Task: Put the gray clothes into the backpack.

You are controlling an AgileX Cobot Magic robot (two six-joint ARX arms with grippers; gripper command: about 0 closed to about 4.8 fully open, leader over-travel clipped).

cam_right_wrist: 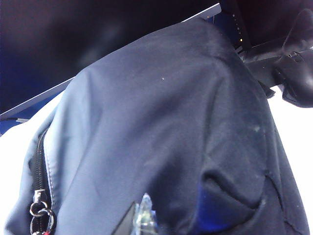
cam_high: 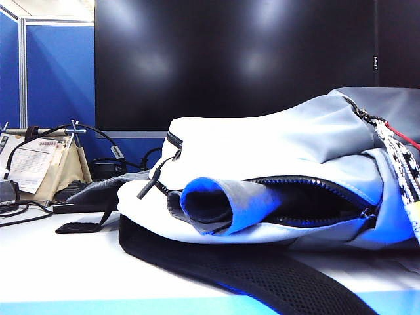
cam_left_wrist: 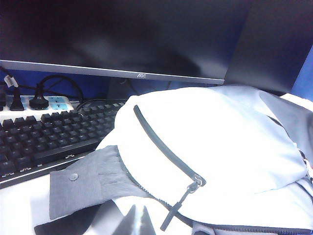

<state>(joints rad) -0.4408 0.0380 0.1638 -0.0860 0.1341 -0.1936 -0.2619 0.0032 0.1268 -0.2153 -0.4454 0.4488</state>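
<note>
One backpack (cam_high: 275, 141), one gray garment (cam_left_wrist: 90, 181), one keyboard (cam_left_wrist: 44, 134), two monitors (cam_left_wrist: 122, 34).

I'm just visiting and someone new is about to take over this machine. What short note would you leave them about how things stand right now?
Left pincer: only its tips show at the picture edge, shut, holding nothing, near the sleeve cuff.
Right pincer: shut, holding nothing, close over the backpack's top.
Backpack: lying on its side on the table, zipper open.
Gray clothes: mostly inside; one sleeve sticks out of the opening, its cuff lying beside the keyboard.
Done: most of the clothes are packed.
Left: tuck in the sleeve.
</note>
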